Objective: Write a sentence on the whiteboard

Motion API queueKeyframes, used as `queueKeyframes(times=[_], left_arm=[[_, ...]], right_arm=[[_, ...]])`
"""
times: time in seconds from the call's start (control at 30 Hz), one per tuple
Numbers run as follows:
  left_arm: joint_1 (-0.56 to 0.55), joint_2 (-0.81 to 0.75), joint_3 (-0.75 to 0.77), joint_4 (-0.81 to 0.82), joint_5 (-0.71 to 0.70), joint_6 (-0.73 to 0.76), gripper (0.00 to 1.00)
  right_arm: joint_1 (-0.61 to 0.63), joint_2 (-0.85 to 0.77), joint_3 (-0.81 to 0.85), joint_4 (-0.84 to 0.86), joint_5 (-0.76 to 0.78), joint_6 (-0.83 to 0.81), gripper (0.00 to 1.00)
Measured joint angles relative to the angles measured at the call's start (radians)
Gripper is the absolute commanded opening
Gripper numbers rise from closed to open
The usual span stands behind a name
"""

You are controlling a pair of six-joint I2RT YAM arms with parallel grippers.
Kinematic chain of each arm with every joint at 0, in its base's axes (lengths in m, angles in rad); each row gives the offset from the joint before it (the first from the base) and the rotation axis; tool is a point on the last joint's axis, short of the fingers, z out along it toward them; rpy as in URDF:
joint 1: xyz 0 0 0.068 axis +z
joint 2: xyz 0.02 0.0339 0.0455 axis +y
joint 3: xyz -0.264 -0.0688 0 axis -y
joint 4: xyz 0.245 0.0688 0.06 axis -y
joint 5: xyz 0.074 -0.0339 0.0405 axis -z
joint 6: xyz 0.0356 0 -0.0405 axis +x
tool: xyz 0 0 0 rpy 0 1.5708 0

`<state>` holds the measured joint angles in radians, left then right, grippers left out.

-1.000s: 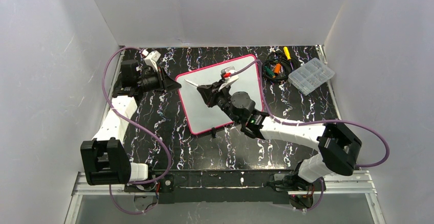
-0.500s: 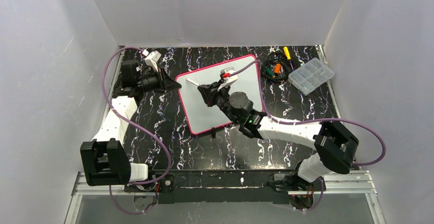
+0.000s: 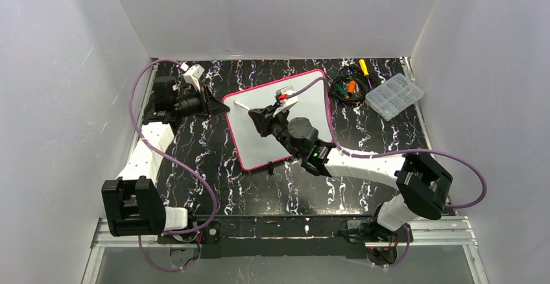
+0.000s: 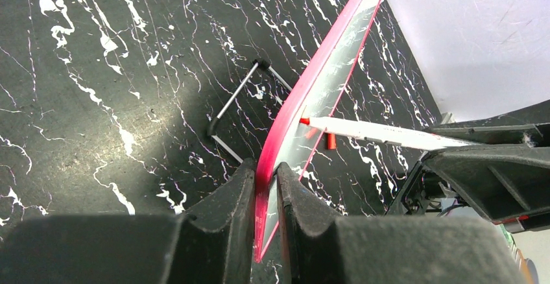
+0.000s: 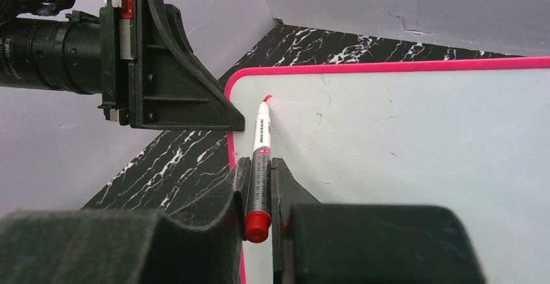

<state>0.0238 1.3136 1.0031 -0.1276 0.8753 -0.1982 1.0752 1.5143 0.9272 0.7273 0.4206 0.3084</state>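
The whiteboard (image 3: 311, 102), white with a pink border, lies tilted on the black marble table. My left gripper (image 3: 224, 109) is shut on its left edge; in the left wrist view the fingers clamp the pink rim (image 4: 266, 170). My right gripper (image 3: 263, 114) is shut on a red-capped marker (image 5: 262, 128), whose tip touches the board's upper left corner. The marker also shows in the left wrist view (image 4: 376, 133). Only a tiny red stroke (image 5: 266, 97) shows at the tip; no written words of the sentence are visible on the board (image 5: 402, 135).
A clear plastic compartment box (image 3: 394, 96) and a bundle of cables and tools (image 3: 347, 88) lie at the back right. A wire stand (image 4: 237, 99) sticks out under the board. White walls close in on three sides.
My right arm has shifted slightly left and its elbow has drawn in. The marker tip stays near the board's upper left corner. The left arm has not moved.
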Motion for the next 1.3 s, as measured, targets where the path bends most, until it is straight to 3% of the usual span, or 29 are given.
queueKeyframes(times=[0.87,1.3], left_arm=[[-0.001,-0.011,-0.007,0.000,-0.007,0.004,0.00],[-0.002,-0.014,-0.008,0.000,-0.008,0.004,0.00]], right_arm=[[0.045,-0.052,-0.046,-0.085,0.102,-0.006,0.01],[0.074,-0.054,-0.055,-0.112,0.084,-0.022,0.01]])
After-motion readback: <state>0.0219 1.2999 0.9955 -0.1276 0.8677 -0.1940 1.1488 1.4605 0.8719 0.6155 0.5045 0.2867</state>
